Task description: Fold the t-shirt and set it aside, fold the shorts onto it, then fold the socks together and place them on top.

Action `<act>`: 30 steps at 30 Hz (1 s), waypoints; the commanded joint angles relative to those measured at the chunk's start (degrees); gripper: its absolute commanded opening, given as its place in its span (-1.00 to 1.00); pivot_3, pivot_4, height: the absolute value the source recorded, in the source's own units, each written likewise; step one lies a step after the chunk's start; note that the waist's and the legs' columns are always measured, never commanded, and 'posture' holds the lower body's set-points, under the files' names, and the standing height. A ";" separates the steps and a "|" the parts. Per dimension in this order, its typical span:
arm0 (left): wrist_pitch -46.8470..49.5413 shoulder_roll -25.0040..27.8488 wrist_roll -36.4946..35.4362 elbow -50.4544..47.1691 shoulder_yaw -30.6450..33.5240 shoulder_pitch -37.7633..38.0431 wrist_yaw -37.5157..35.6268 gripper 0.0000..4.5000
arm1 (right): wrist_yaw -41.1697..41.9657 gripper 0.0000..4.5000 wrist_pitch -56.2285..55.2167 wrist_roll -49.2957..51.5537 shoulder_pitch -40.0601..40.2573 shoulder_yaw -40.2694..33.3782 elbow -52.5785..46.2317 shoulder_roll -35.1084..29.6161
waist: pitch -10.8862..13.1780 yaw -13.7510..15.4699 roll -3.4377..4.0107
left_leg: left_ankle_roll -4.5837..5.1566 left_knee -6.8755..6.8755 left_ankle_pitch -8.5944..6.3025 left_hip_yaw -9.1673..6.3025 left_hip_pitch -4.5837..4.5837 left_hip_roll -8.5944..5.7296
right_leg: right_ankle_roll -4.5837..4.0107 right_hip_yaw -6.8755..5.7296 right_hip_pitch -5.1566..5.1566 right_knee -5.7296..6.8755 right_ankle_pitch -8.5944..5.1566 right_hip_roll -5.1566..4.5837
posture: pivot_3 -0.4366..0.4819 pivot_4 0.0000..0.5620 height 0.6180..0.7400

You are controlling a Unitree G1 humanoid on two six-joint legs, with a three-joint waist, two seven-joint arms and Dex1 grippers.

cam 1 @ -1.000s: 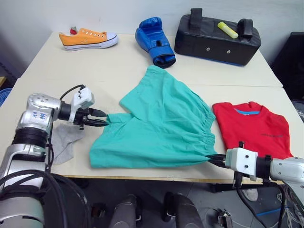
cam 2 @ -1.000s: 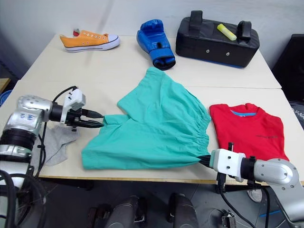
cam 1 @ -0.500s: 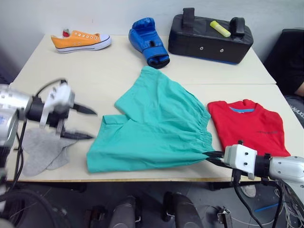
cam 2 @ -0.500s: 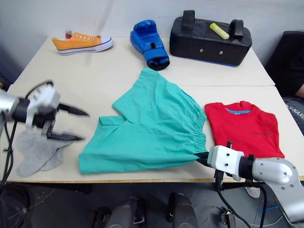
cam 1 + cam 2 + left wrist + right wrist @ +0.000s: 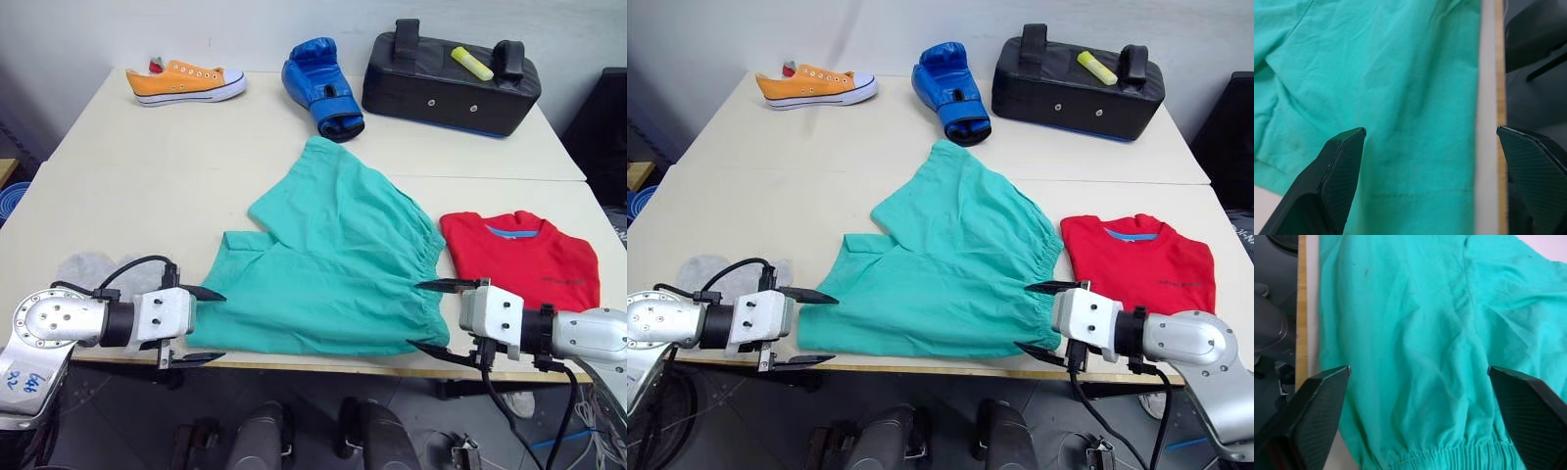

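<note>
The red t-shirt [image 5: 524, 259] at the right has tiny words too small to read. The green shorts [image 5: 328, 264] lie mid-frame. Left gripper [image 5: 201, 325] and right gripper [image 5: 438, 316], low down, gape wide at their sides, holding nothing.

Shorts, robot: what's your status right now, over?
Left gripper and right gripper both open, one at each near corner of the shorts. Shorts flat, unheld. T-shirt folded beside them. Nothing in the way.

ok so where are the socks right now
In the head views, the socks lie near the table's front-left edge, just behind the left gripper and left of the shorts.
</note>
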 commanded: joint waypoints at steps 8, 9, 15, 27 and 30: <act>-10.89 0.97 5.16 7.76 -2.11 0.93 -0.16 1.00 | 2.34 0.99 -2.20 -1.59 5.32 -2.35 -2.17 -2.57 | 0.00 -0.01 0.01 | 0.03 -0.03 -0.05 0.01 -0.01 0.02 | 0.00 -0.03 0.00 -0.06 0.00 0.00 | -0.05 -0.47 1.00; -11.49 0.75 5.64 8.27 -2.51 0.79 0.22 1.00 | 2.12 0.99 -2.73 -2.46 5.68 -2.07 -2.09 -2.48 | 0.00 -0.01 0.01 | 0.03 -0.03 -0.05 0.01 -0.01 0.02 | 0.00 -0.03 0.00 -0.07 0.00 0.00 | -0.05 -0.47 1.00; -14.79 0.21 7.88 12.11 -4.65 -0.87 1.90 1.00 | -0.03 0.99 -6.67 -8.98 6.10 -0.24 0.85 -1.47 | -0.24 0.08 0.41 | 0.02 -0.03 -0.05 0.01 0.01 0.02 | 0.01 -0.03 0.02 -0.08 0.01 0.00 | -0.05 -0.47 1.00; -15.37 1.24 5.83 14.79 -5.81 -1.89 0.38 -0.26 | -1.94 -0.06 -6.64 -10.49 4.92 1.52 1.78 -0.27 | -0.45 0.00 0.77 | 0.04 -0.05 -0.04 0.01 0.03 0.03 | 0.01 -0.04 0.02 -0.05 0.01 0.01 | -0.05 -0.47 1.00; -13.10 1.36 4.25 14.05 -5.44 -2.34 -0.29 -0.71 | -1.64 -0.57 -6.93 -10.37 4.67 1.72 2.12 -0.23 | -0.45 0.00 0.77 | 0.04 -0.05 -0.04 0.01 0.03 0.03 | 0.01 -0.04 0.01 -0.05 0.01 0.01 | -0.05 -0.47 1.00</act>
